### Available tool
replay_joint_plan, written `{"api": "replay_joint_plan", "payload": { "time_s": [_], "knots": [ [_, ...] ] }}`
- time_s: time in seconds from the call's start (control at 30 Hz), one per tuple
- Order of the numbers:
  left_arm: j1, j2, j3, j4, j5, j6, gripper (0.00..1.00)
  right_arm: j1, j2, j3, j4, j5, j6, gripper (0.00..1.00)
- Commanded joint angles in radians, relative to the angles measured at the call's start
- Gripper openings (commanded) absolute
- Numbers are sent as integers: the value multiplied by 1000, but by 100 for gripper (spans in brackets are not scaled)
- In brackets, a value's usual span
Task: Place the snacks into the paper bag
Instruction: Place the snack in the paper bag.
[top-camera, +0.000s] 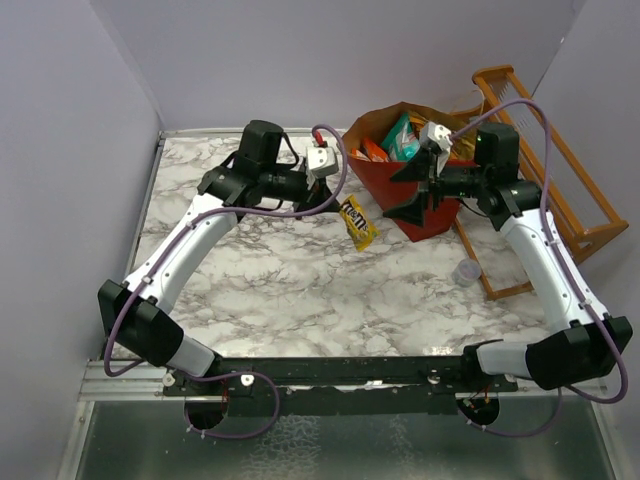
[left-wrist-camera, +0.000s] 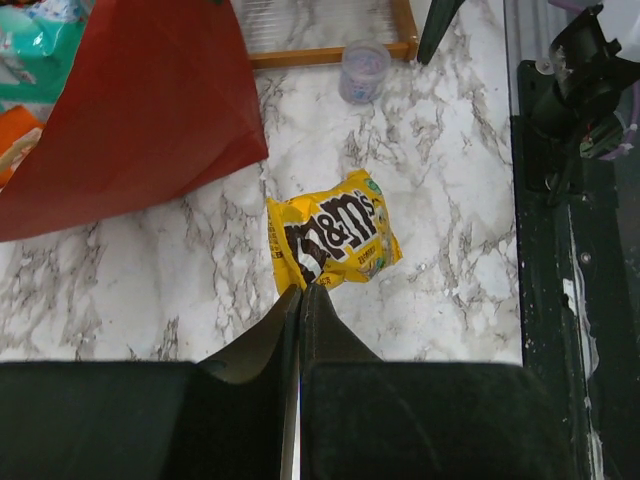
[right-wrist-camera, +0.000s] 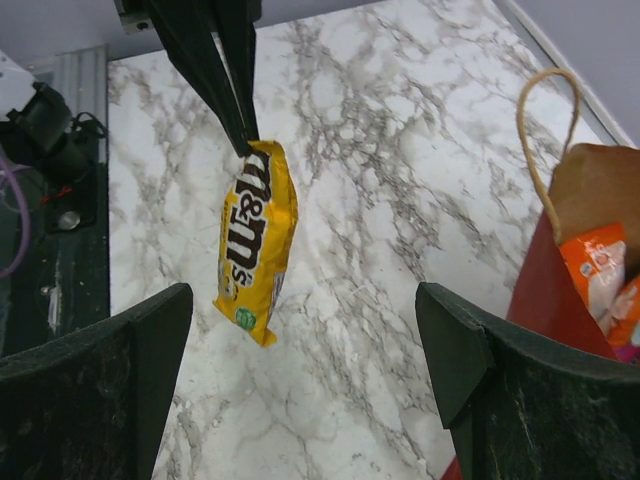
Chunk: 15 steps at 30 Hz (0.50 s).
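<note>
My left gripper (top-camera: 335, 197) is shut on the top edge of a yellow M&M's packet (top-camera: 357, 222), which hangs above the marble table just left of the red paper bag (top-camera: 385, 180). The wrist view shows the shut fingertips (left-wrist-camera: 300, 292) against the packet (left-wrist-camera: 335, 238). The right wrist view shows the packet (right-wrist-camera: 253, 235) dangling from those fingers (right-wrist-camera: 238, 120). My right gripper (top-camera: 410, 193) is open and empty (right-wrist-camera: 305, 330), in front of the bag. The bag (right-wrist-camera: 545, 290) holds teal (top-camera: 402, 140) and orange (top-camera: 375, 150) packets.
An orange wooden rack (top-camera: 560, 190) stands right of the bag, near the right wall. A small clear plastic cup (top-camera: 467, 271) sits on the table in front of the rack, and also shows in the left wrist view (left-wrist-camera: 364, 70).
</note>
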Motion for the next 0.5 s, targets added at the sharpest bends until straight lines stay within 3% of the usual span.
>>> {"api": "replay_joint_plan", "payload": {
  "time_s": [0.0, 0.47],
  "knots": [
    [-36, 0, 56, 0, 24, 25, 0, 30, 40, 11, 33, -116, 23, 93],
    [-75, -13, 57, 65, 37, -66, 0, 76, 68, -169, 233, -139, 198, 93]
  ]
}}
